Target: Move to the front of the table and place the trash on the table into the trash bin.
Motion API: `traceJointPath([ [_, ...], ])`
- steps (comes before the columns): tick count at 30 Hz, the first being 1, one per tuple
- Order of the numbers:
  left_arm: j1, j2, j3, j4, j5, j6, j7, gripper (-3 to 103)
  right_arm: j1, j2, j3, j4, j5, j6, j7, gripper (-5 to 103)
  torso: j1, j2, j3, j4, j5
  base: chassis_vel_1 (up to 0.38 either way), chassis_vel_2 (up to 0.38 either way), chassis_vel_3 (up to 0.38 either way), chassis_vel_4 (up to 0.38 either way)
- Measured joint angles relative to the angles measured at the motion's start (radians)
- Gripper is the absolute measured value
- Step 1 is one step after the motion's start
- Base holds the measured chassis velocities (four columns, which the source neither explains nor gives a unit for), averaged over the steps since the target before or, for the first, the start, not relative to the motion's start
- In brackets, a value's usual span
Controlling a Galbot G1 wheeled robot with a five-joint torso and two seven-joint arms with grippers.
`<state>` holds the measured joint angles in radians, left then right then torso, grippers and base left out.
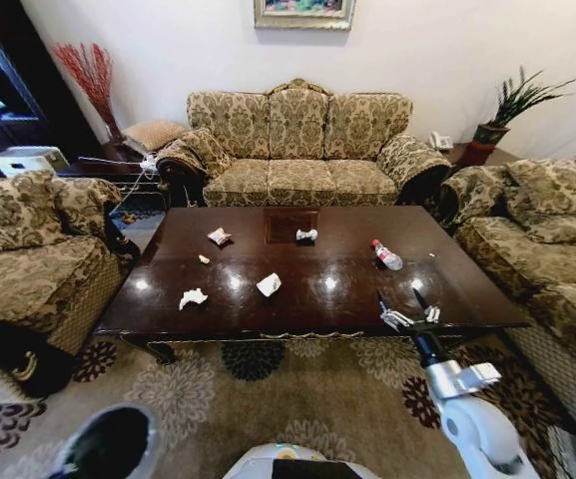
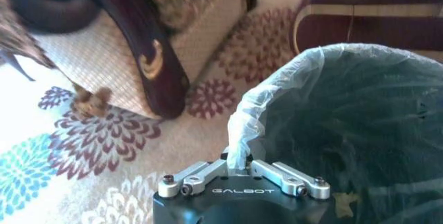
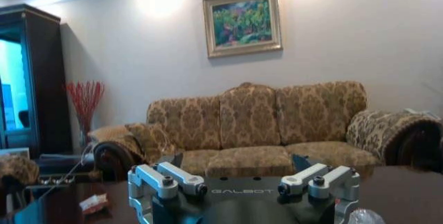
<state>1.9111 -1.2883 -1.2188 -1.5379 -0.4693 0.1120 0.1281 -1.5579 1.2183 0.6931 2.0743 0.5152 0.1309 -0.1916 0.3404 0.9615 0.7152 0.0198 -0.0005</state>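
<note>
— Head view first: where's the right gripper [image 1: 411, 305]?
— Over the near edge of the glossy dark brown wooden table [image 1: 447, 284], jaws spread, holding nothing. Beyond its jaws lies the clear plastic bottle with a red cap [image 1: 387, 255]; off to their left, crumpled white tissues [image 1: 193, 297].
— And the left gripper [image 2: 239, 168]?
— Jaws pressed together, pinching the thin white liner [image 2: 258, 111] of the round black trash bin [image 2: 360, 130], which hangs above the floral carpet [image 2: 104, 146].
</note>
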Motion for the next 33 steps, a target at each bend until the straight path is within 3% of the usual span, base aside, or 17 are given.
traceJointPath([
  [2,0.107,-0.017,-0.057,-0.111,-0.049,0.031,0.001,0,0.046,0.029,-0.01,-0.048,-0.027,0.028,-0.012,100,0.0,0.0,0.0,0.0004,0.0004,0.0,0.0,0.0,0.0],
  [5,0.172,-0.027,-0.105,-0.19,-0.076,0.049,0.002,0,0.067,0.043,-0.016,-0.08,-0.053,0.048,-0.022,100,0.0,0.0,0.0,0.0013,0.0007,0.0,0.0,0.0,0.0],
  [7,0.232,-0.035,-0.175,-0.278,-0.105,0.072,0.033,0,0.072,0.048,-0.018,-0.096,-0.072,0.056,-0.056,100,0.0,0.0,0.0,0.0009,0.0005,0.0,0.0,0.0,0.0],
  [11,0.305,-0.036,-0.249,-0.382,-0.145,0.086,0.05,0,0.068,0.074,-0.013,-0.105,-0.093,0.079,-0.096,100,0.0,0.0,0.0,-0.0004,0.0006,0.0,0.0,0.0,0.0],
  [17,0.369,-0.047,-0.327,-0.497,-0.201,0.123,0.051,0,0.062,0.101,-0.021,-0.123,-0.1,0.09,-0.112,100,0.0,0.0,0.0,0.0007,0.0005,0.0,0.0,0.0,0.0],
  [21,0.396,-0.048,-0.398,-0.623,-0.292,0.165,0.036,0,0.055,0.107,-0.022,-0.129,-0.1,0.096,-0.134,100,0.0,0.0,0.0,0.0005,0.0004,0.0,0.0,0.0,0.0],
  [25,0.376,0.0,-0.463,-0.8,-0.452,0.269,-0.028,0,0.042,0.117,-0.021,-0.13,-0.114,0.114,-0.145,100,0.0,0.0,0.0,0.0007,0.0008,0.0,0.0,0.0,0.0],
  [26,0.376,0.0,-0.463,-0.8,-0.452,0.269,-0.028,0,0.042,0.117,-0.021,-0.13,-0.114,0.114,-0.145,100,0.0,0.0,0.0,0.0007,0.0008,0.0,0.0,0.0,0.0],
  [28,0.331,0.051,-0.473,-0.881,-0.55,0.335,-0.089,0,0.02,0.128,-0.023,-0.12,-0.13,0.13,-0.146,100,0.0,0.0,0.0,0.0002,0.0006,0.0,0.0,0.0,0.0],
  [30,0.312,0.071,-0.472,-0.901,-0.58,0.356,-0.109,0,0.011,0.131,-0.024,-0.115,-0.135,0.135,-0.144,100,0.0,0.0,0.0,0.0001,0.0006,0.0,0.0,0.0,0.0],
  [33,0.206,0.17,-0.409,-0.936,-0.67,0.413,-0.198,0,-0.02,0.151,-0.033,-0.097,-0.176,0.165,-0.128,100,0.0,0.0,0.0,0.0003,0.0003,0.0,0.0,0.0,0.0],
])
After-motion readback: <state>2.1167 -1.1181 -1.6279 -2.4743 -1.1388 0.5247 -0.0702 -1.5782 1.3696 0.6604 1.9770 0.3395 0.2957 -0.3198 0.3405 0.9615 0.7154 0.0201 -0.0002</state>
